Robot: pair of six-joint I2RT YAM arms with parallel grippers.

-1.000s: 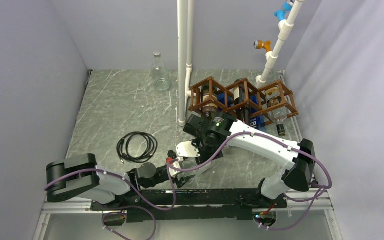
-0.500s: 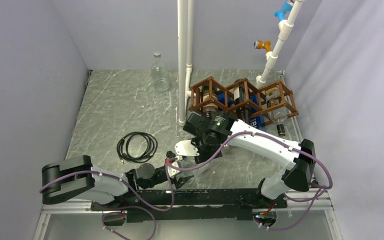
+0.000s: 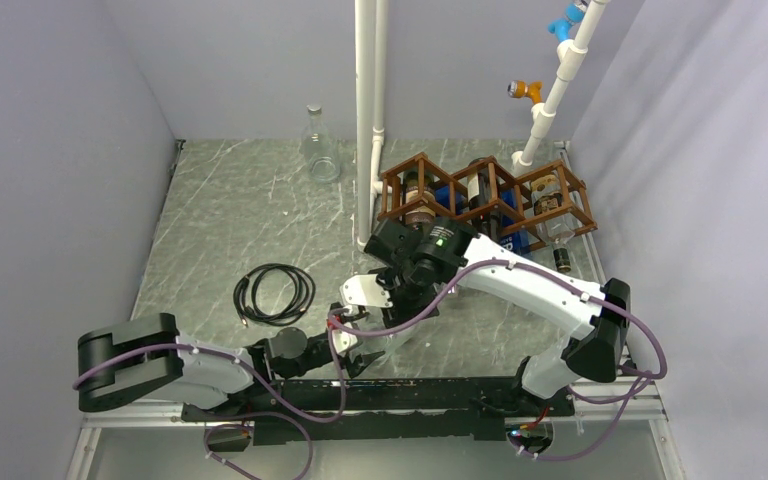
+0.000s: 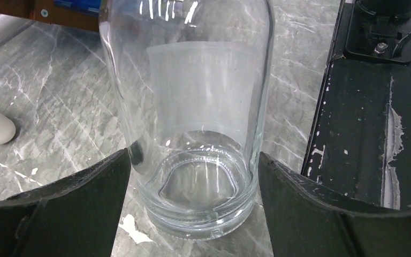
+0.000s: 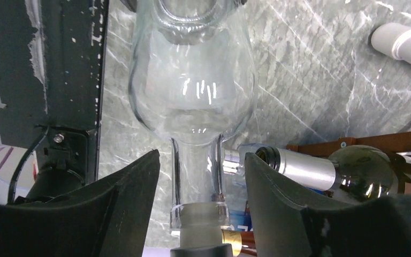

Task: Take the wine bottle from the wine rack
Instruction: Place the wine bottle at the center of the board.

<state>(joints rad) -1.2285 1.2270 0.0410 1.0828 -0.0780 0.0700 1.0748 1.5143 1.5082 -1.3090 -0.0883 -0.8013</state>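
**Clear wine bottle off the rack, clamped at its base**

The grey marbled worktop (image 3: 240,220) is bordered by plain walls. The wooden wine rack (image 3: 487,195) is set at its back right, beside the white pipes (image 3: 369,100), and other bottles (image 3: 420,205) are lodged in its cells. The clear wine bottle (image 4: 192,107) is found well apart from the rack, near the black base rail (image 4: 353,134). Its lower body is clamped by the jaws of the left gripper (image 4: 193,160). The jaws of the right gripper (image 5: 200,160) are spread either side of the neck, with a gap left on each side. A coiled black cable (image 3: 274,293) is laid further left.
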